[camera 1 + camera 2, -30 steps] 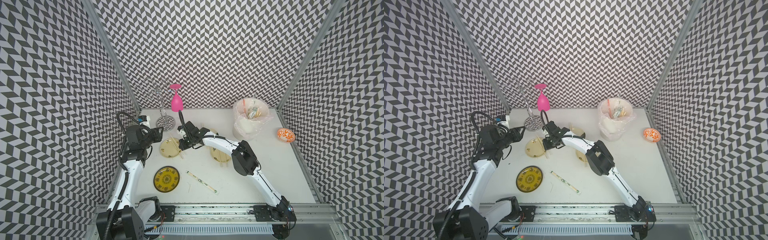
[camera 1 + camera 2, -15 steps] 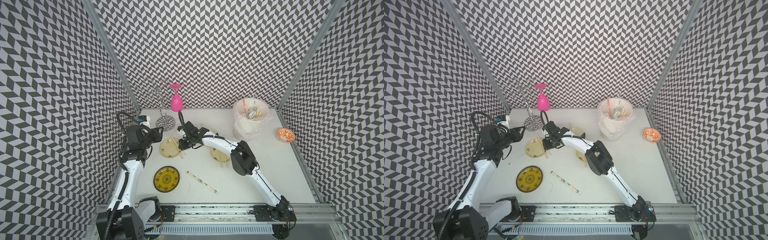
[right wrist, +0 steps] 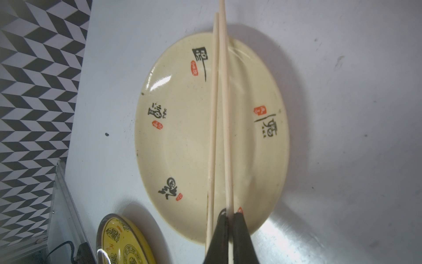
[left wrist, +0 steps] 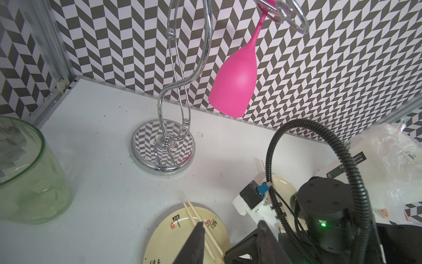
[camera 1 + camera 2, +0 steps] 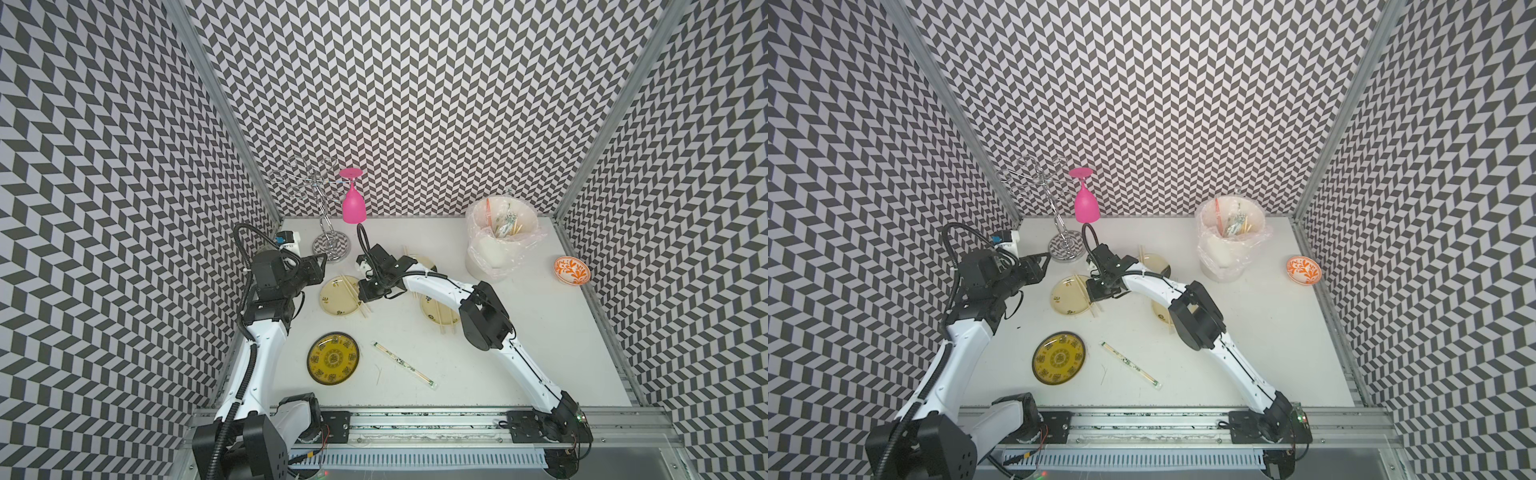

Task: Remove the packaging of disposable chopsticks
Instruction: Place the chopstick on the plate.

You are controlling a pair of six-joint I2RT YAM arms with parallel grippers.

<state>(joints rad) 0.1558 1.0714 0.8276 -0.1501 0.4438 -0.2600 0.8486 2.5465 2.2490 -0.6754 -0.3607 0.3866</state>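
A white worktop point(image 5: 540, 353) is walled on its left, far and right sides by black-and-white zigzag panels, with a metal rail along its near edge. The near right part lies bare and offers the most open room. The far-left corner is crowded by a chrome glass rack point(image 5: 328, 245) carrying a pink glass point(image 5: 353, 205), and the left wrist view shows a green glass jar point(image 4: 27, 173) close to the left wall. A wrapped pair of chopsticks point(image 5: 404, 365), inside clear printed packaging point(image 5: 1130, 365), lies flat close to the near edge, just right of a yellow plate point(image 5: 333, 358) without touching it. Its long axis slants from far-left to near-right. Farther back, bare chopsticks point(image 3: 217, 114) lie across a cream plate point(image 3: 182, 137) on the same slant, overhanging its rim. The right hand point(image 3: 229, 217) is pinched almost closed at their near end. One stick runs between its fingers point(image 3: 239, 228) and the other lies alongside. The left hand point(image 4: 230, 230) hovers left of that plate, its fingers moderately apart with nothing between them. A second cream plate point(image 5: 432, 312) with sticks shows from under the right arm. A white bin point(image 5: 498, 245) lined with a plastic bag stands far right and holds sleeves and sticks. An orange-patterned bowl point(image 5: 572, 271) sits beside the right wall.
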